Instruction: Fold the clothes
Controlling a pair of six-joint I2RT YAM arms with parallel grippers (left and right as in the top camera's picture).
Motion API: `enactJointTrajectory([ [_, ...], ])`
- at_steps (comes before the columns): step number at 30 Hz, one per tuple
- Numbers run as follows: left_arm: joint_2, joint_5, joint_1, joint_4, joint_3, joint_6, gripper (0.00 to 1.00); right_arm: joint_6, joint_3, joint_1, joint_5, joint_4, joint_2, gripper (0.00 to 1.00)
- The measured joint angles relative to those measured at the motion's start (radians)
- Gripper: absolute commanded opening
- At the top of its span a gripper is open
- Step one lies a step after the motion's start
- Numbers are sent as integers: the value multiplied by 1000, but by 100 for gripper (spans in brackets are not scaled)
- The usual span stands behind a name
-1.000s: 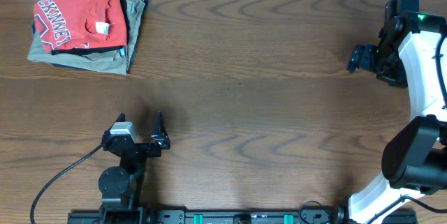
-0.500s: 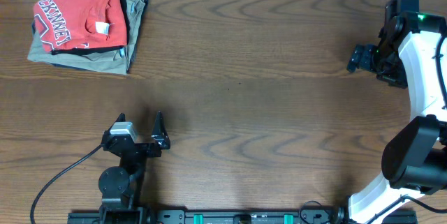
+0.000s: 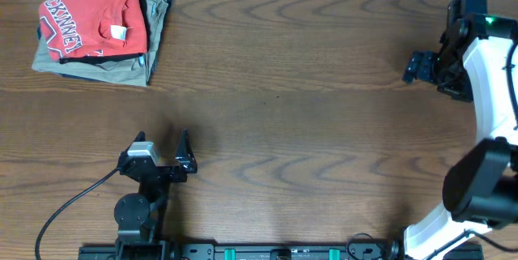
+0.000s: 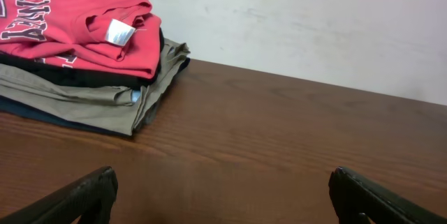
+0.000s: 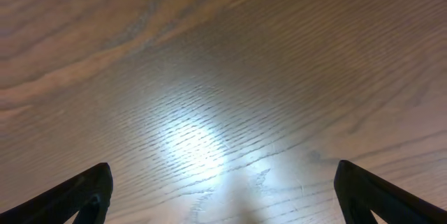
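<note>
The T-shirt [image 3: 93, 23], red-orange, lies folded on top of a stack at 10 o'clock on the table [image 3: 307, 122]. White block lettering [image 3: 58, 27] edged in black runs along its outer side. The fold cuts the word short and it cannot be read whole. A small white tag [image 3: 119, 32] sits at the neck, and no print on it can be made out. Under the shirt lies a black garment [image 4: 77, 76], and under that a khaki one [image 4: 84, 102], its edges sticking out past the shirt toward 3 o'clock. The left gripper [image 3: 162, 142] sits at 7 o'clock, well apart from the stack, jaws spread wide and holding nothing. The right gripper [image 3: 411, 67] hangs at 2 o'clock over bare wood, likewise released.
</note>
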Motion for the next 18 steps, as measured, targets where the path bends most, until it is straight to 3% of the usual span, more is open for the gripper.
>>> enactJointTrajectory([
  [18,0,-1,0,-2,2,0,98,0,0,180,6,43,-585,99],
])
